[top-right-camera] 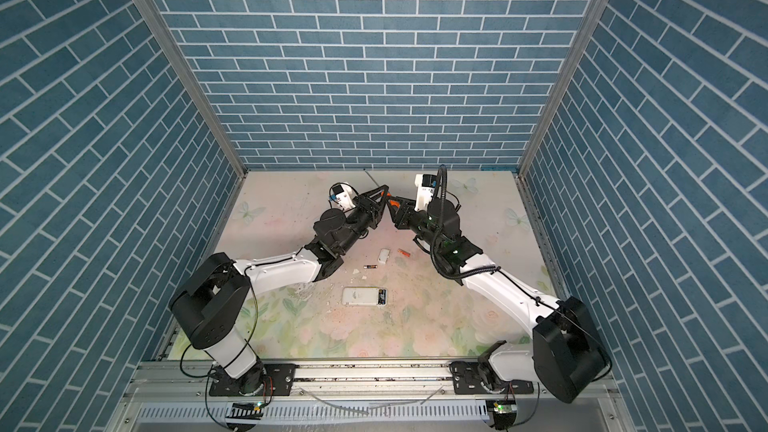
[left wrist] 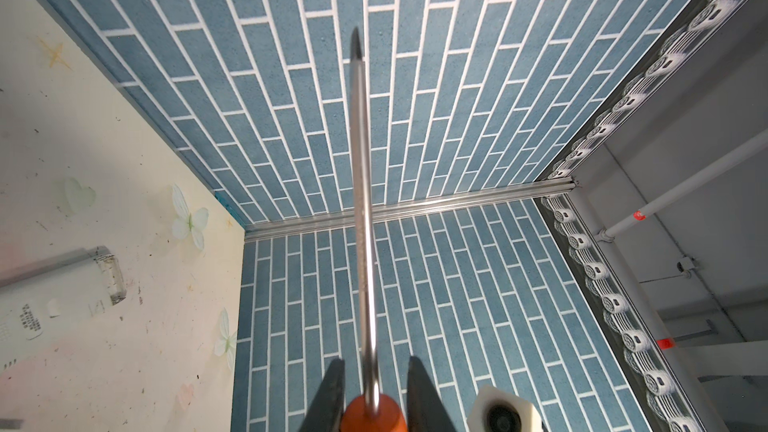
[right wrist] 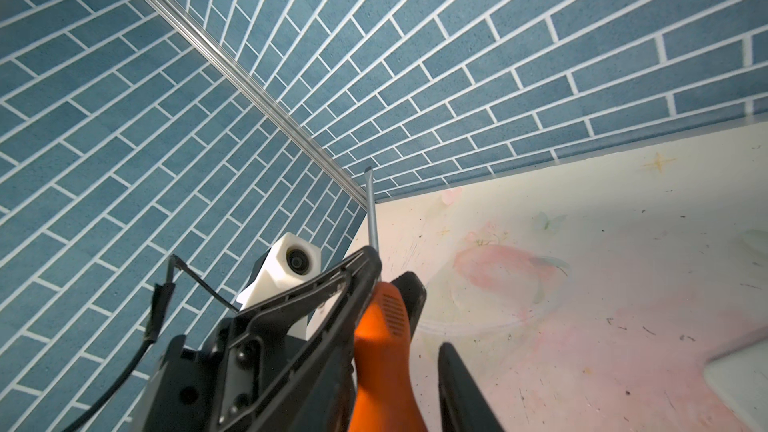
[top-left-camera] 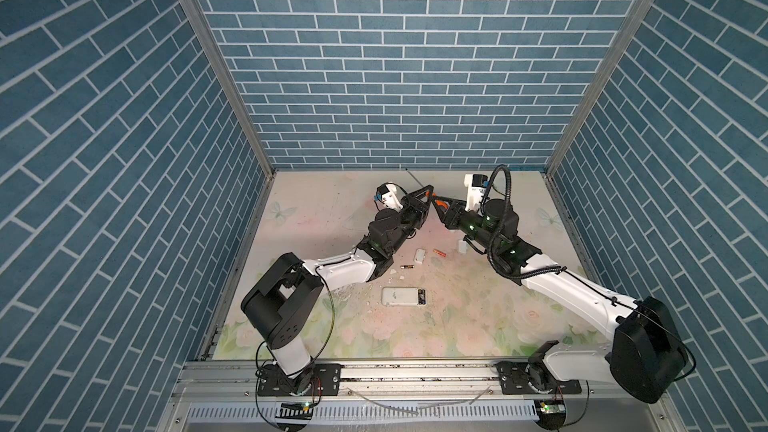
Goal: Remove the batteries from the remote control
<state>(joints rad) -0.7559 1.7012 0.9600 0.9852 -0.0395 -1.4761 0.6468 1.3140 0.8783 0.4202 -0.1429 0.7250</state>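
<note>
Rail [top-left-camera: 415,376] at the front edge carries both arm bases. Just beyond it, on the floral table [top-left-camera: 316,209], lies the white remote [top-left-camera: 399,296], back up. The bay at its right end is uncovered, with what looks like a seated battery [top-left-camera: 422,297] inside, seen in both top views. Farther back a dark battery [top-left-camera: 407,268] lies loose on the table, apart from the remote, and an orange battery [top-left-camera: 439,252] lies beyond it to the right. Between these two a white cover [top-left-camera: 419,256] rests flat, near both. A second cover [top-left-camera: 462,246] sits just beside the right arm. Well behind all this, near the back wall, the two grippers meet above the table on a screwdriver [right wrist: 382,347]. There the left gripper [left wrist: 376,361] is pressed onto the top of the orange handle, pinching it, and the steel shaft runs out between its fingers toward the corner of the brick walls. The right gripper [top-left-camera: 437,207] stands spread around the lower handle. Its one visible finger [right wrist: 457,388] is clear of the orange, with table showing in the gap, and the other finger is hidden behind the left gripper.
</note>
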